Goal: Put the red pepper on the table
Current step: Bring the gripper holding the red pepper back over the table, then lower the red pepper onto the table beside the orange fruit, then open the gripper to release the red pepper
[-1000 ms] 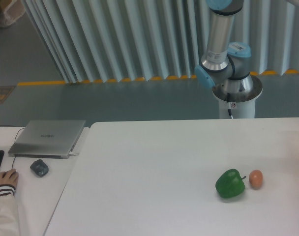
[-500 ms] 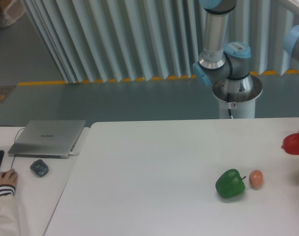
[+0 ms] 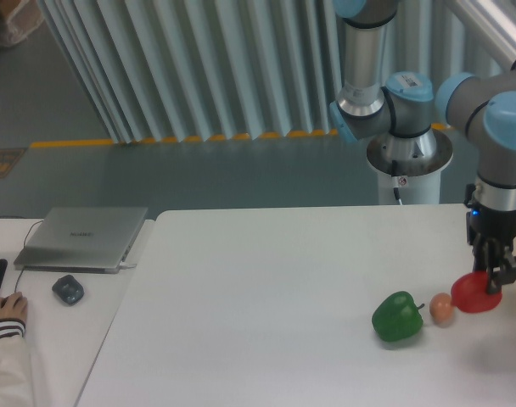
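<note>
Gripping red pepper between jaws, well above table

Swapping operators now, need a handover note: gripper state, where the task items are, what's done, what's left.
Gripper: shut on the red pepper, holding it from above at the right side of the table.
Red pepper: just right of the egg-shaped thing, with the green pepper further left. It is well clear of the tabletop.
Done: pepper picked up and brought over the table.
Left: set it down, probably clear of the egg-shaped thing, open the gripper, retract.
</note>
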